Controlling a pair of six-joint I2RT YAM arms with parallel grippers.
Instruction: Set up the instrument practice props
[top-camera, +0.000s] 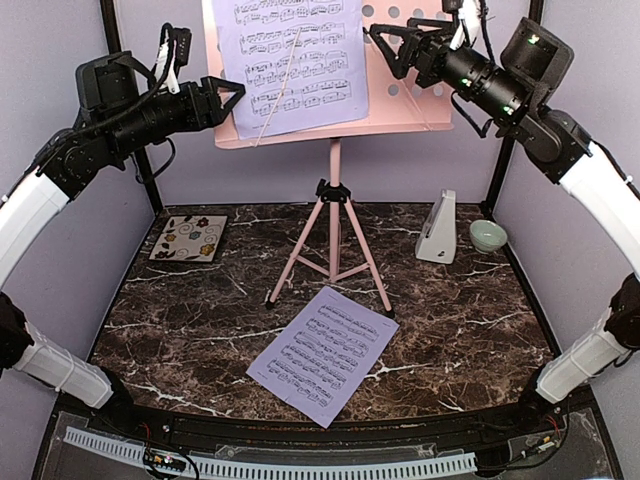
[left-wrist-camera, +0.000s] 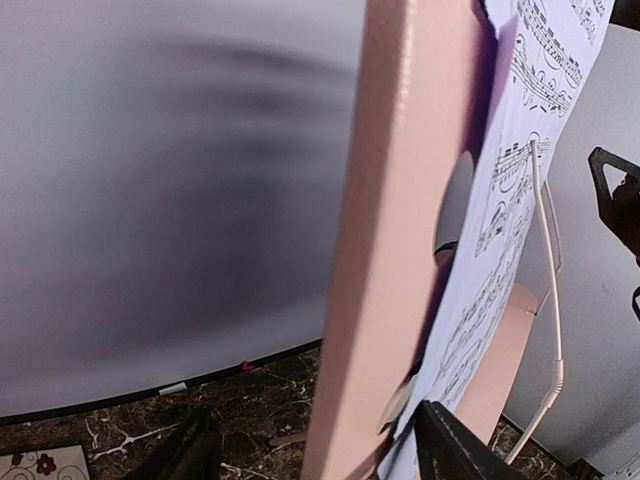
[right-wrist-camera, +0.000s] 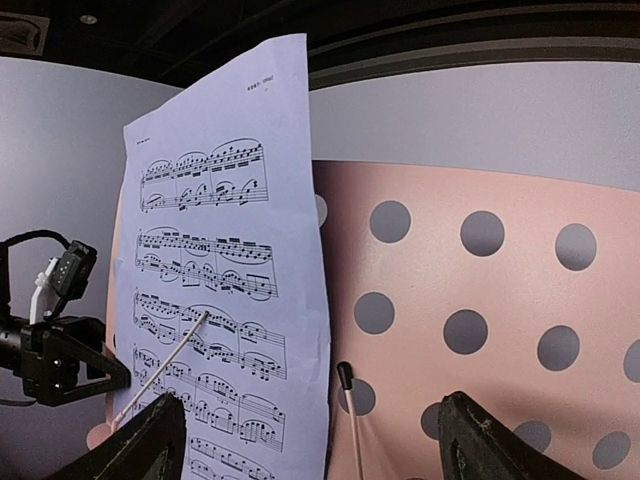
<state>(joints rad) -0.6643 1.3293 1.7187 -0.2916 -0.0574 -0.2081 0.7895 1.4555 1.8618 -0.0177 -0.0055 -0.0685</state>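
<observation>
The pink perforated music stand (top-camera: 333, 215) stands on tripod legs mid-table. One lavender sheet-music page (top-camera: 290, 60) rests on the left half of its desk under a thin wire arm. The second page (top-camera: 320, 352) lies flat on the table in front of the legs. The white pyramid metronome (top-camera: 437, 228) stands at the back right. My left gripper (top-camera: 228, 100) is open; its jaws straddle the desk's left edge (left-wrist-camera: 390, 250) and the page (left-wrist-camera: 510, 190) without closing. My right gripper (top-camera: 388, 42) is open and empty, facing the desk's bare dotted right half (right-wrist-camera: 480, 300).
A floral square tile (top-camera: 189, 238) lies at the back left. A small pale green bowl (top-camera: 488, 236) sits right of the metronome. A second wire arm with a black tip (right-wrist-camera: 345, 375) sticks up beside the page. Grey walls enclose the dark marble table (top-camera: 180, 330).
</observation>
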